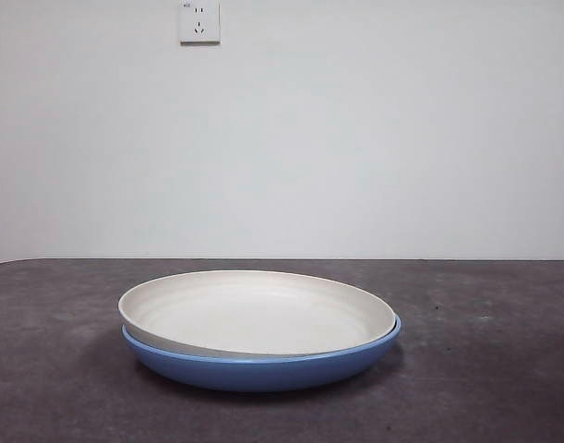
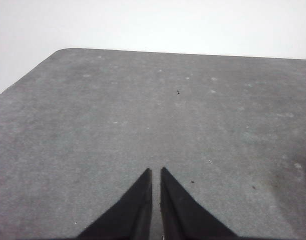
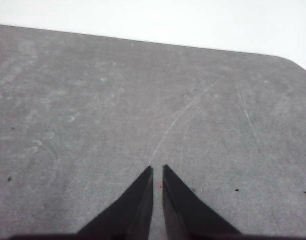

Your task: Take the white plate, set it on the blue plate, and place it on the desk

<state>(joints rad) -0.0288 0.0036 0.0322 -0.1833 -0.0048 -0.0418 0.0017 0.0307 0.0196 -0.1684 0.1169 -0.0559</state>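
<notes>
In the front view the white plate (image 1: 254,312) rests inside the blue plate (image 1: 263,369), slightly tilted, its left rim raised a little above the blue rim. Both stand on the dark grey desk (image 1: 503,369) near the middle. Neither plate shows in the wrist views. My left gripper (image 2: 156,172) is shut and empty over bare desk (image 2: 92,125). My right gripper (image 3: 157,170) is shut and empty over bare desk (image 3: 92,110). Neither arm shows in the front view.
A white wall with a power socket (image 1: 199,22) stands behind the desk. The desk's far edge and a rounded corner (image 2: 62,51) show in the left wrist view, another corner (image 3: 293,62) in the right wrist view.
</notes>
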